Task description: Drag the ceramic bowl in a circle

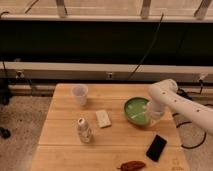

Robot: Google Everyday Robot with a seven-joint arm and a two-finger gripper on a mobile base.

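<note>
Where the wooden table (65,131) nears its right edge sits the ceramic bowl (136,110), round and shallow, dark green on the rim and outer wall, paler glossy green inside. Its right side is covered by the gripper (151,116), which comes down from the white arm (180,104) and sits at the bowl's right rim. The arm enters from the right, where the frame cuts it off.

Counting what lies on the table: one green bowl, one small white cup (79,94) near the back left, one small bottle (83,130) standing in front of the cup, one pale flat block (103,118) between the bottle and the bowl, one black phone (156,147) lying flat near the front right, and one reddish-brown object (131,165) at the front edge.

That reddish-brown thing is a dried red chili pepper, and the table's front edge runs out of the frame.
</note>
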